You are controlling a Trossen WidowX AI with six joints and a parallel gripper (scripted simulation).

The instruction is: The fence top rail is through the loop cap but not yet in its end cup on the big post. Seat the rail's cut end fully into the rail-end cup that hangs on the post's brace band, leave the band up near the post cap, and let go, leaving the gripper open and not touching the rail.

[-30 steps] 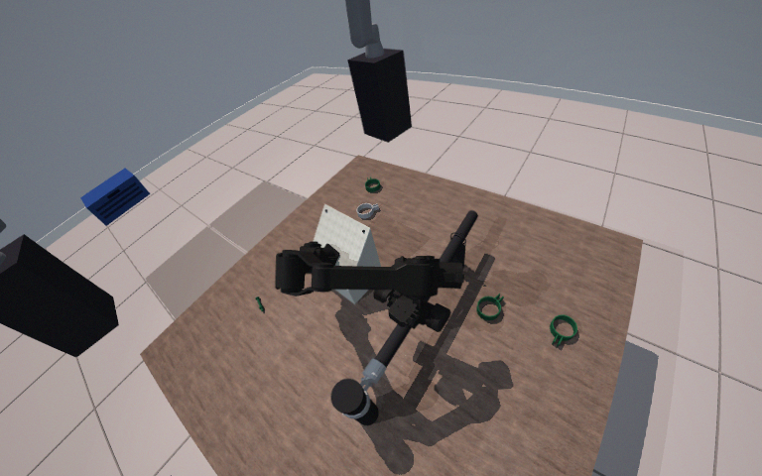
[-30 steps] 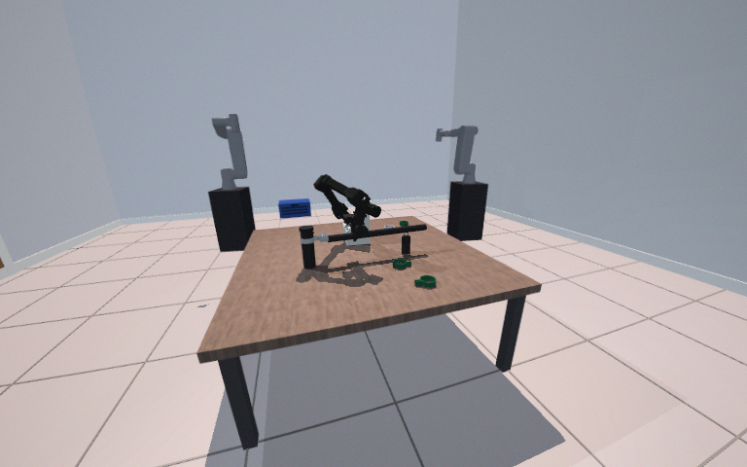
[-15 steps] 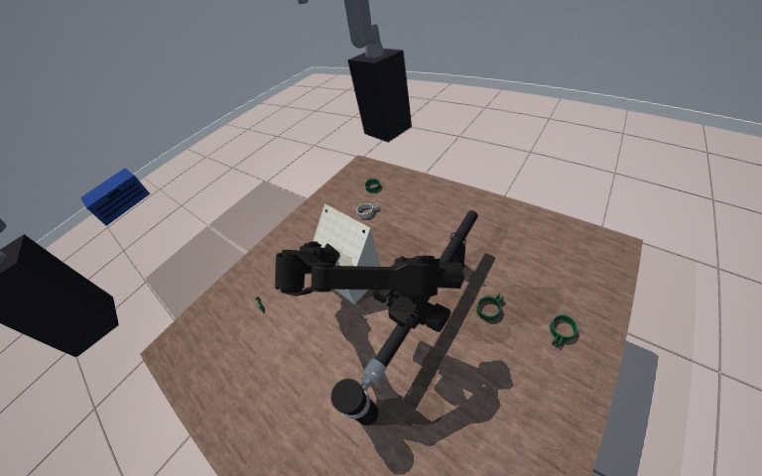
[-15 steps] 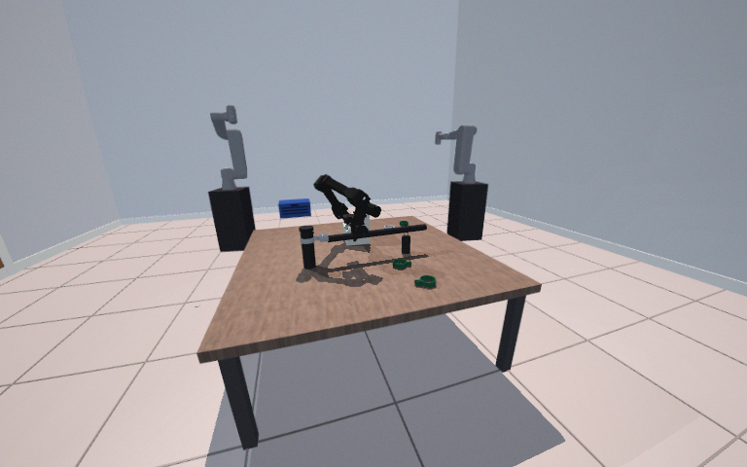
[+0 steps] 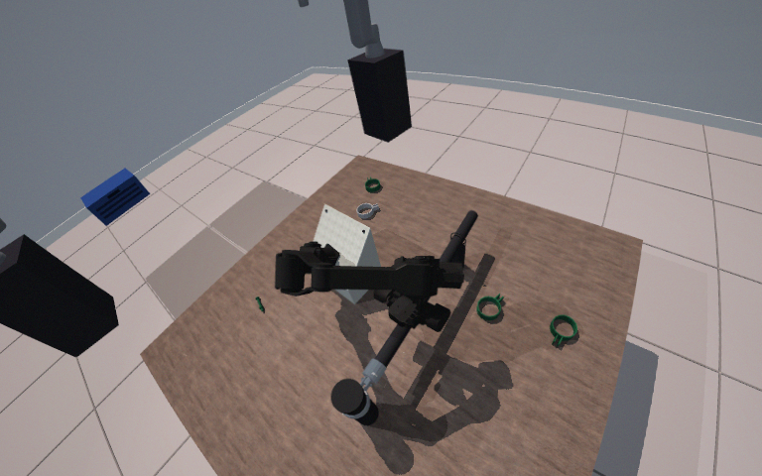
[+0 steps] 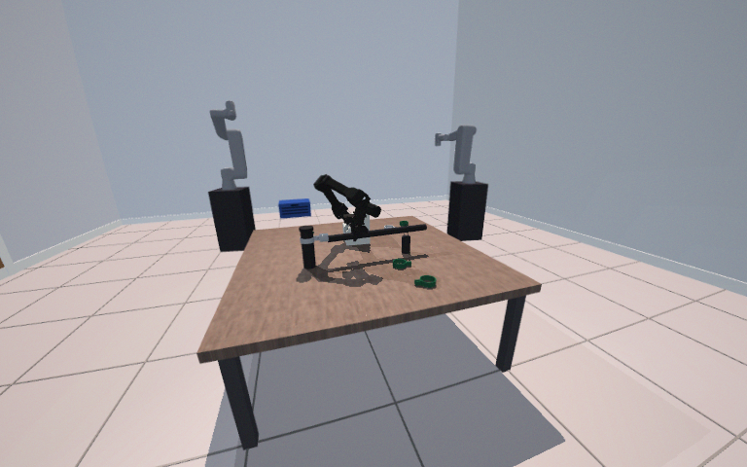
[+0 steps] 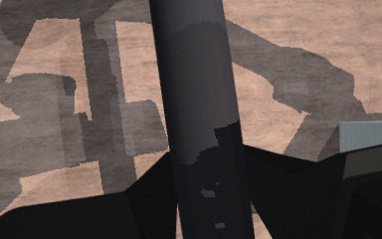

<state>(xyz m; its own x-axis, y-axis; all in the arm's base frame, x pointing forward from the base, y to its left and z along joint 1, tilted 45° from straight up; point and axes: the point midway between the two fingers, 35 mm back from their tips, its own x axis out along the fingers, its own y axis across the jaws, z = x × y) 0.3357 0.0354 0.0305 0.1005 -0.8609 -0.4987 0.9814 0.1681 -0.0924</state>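
The black top rail (image 5: 396,336) (image 6: 379,232) (image 7: 196,100) runs level above the table, from the loop cap (image 5: 462,246) on the small post (image 6: 406,243) toward the big black post (image 5: 348,396) (image 6: 307,254). Its near end meets the grey rail-end cup (image 5: 374,370) (image 6: 322,237); I cannot tell how deep it sits. The grey brace band (image 5: 363,414) (image 6: 305,239) sits high on the post, just under the cap. My gripper (image 5: 410,313) (image 6: 360,233) (image 7: 201,153) is shut on the rail near its middle, one finger on each side.
Two green bands (image 5: 488,307) (image 5: 563,328) lie right of the rail, another (image 5: 372,183) and a grey one (image 5: 367,210) at the back. A white wedge block (image 5: 342,235) stands behind my arm. A small green part (image 5: 259,304) lies left.
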